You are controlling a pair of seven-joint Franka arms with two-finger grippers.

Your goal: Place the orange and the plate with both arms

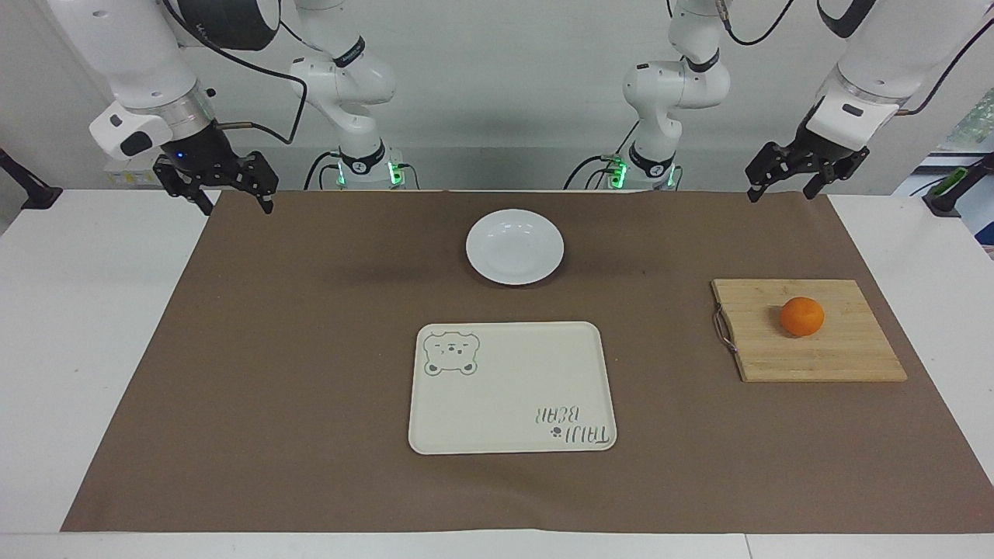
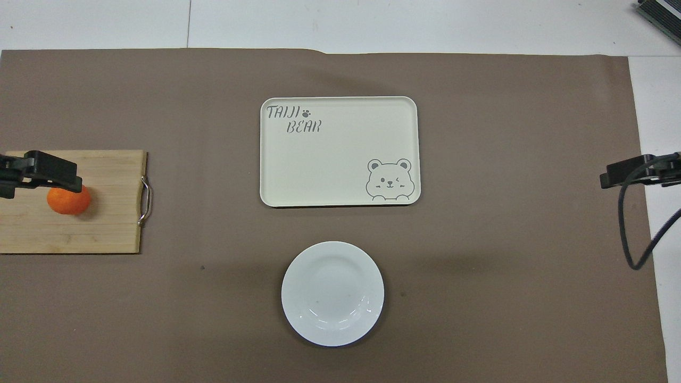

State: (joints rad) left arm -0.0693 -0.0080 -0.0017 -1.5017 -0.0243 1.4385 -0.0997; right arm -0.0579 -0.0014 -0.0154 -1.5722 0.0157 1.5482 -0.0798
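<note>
Orange (image 1: 802, 316), small, round and bright, sits on our wooden board (image 1: 808, 353) by the left arm's table edge; white glossy plate (image 1: 515, 246) lies mid-table, nearer us. Left gripper (image 1: 784, 177) and right gripper (image 1: 225, 186) hang spread and empty.

Bright-orange round fruit (image 1: 802, 316) on pale striped bamboo board (image 1: 808, 353); glossy white round plate (image 1: 515, 246); cream rectangular tray (image 1: 512, 388) printed with grey bear face and lettering; plain brown paper mat (image 1: 272, 349)
</note>
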